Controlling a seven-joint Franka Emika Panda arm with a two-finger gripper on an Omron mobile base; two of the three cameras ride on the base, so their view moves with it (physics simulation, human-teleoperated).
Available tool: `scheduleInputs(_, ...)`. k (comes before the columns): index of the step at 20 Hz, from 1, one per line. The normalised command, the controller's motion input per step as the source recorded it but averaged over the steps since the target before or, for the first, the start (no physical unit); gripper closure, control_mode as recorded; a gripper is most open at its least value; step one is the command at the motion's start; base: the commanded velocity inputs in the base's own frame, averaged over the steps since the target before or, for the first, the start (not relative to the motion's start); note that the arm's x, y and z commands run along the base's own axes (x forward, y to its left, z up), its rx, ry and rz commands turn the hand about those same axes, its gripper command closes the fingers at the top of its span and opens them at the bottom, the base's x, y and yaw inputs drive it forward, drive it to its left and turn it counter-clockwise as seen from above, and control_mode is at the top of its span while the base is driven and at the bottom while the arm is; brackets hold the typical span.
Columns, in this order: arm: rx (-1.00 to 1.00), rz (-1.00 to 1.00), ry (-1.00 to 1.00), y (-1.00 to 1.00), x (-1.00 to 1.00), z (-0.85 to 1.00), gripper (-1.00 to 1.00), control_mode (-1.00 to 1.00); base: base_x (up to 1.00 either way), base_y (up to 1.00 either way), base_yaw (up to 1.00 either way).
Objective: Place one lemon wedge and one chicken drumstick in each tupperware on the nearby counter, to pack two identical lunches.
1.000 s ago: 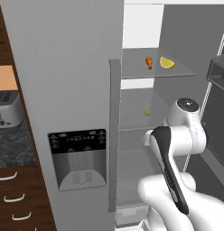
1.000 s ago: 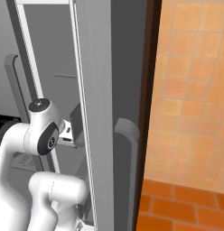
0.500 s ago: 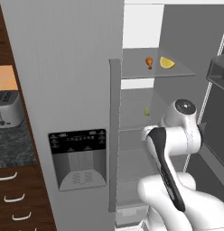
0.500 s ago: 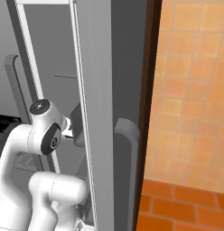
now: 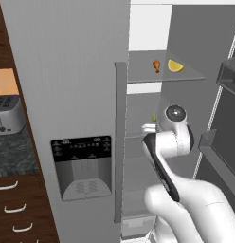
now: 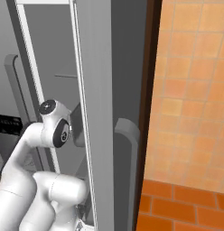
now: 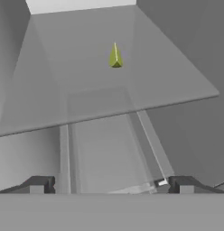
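Note:
A small yellow-green lemon wedge (image 7: 115, 57) stands point-up on a glass fridge shelf (image 7: 177, 85), ahead of my gripper (image 7: 111, 185) and well apart from it. The gripper is open, with nothing between its dark fingertips (image 7: 39, 185). In the left base view this wedge (image 5: 153, 117) peeks out just beside my arm's wrist. On the shelf above lie a chicken drumstick (image 5: 157, 65) and a yellower lemon wedge (image 5: 175, 66), side by side. The tupperware is out of view. A strip of the dark speckled counter (image 5: 10, 149) lies at the far left.
The fridge's left door (image 5: 81, 95) is closed, with a dispenser panel (image 5: 81, 166) and a tall handle (image 5: 120, 142) close to my arm. The open right door's bins (image 5: 228, 76) flank the arm. A silver toaster (image 5: 5, 116) sits on the counter. An orange tiled wall (image 6: 190, 113) is on the right.
My arm has swung a little to the left, toward the middle shelf inside the fridge. The food has not moved and the jaws stay wide.

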Motion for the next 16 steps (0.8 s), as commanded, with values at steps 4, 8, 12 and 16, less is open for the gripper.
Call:
scheduleInputs(4,0.00,0.00,0.03,-0.19,0.76,0.00,-1.00,-1.00,0.00,0.00,0.00)
scheduleInputs(8,0.00,-0.01,0.15,-0.13,1.00,0.03,-1.00,-1.00,0.00,0.00,0.00)
scheduleInputs(12,-0.01,-0.05,0.07,-0.07,0.68,0.07,-1.00,-1.00,0.00,0.00,0.00)
scheduleInputs(16,0.00,-0.02,0.10,-0.16,0.74,0.03,-1.00,-1.00,0.00,0.00,0.00)
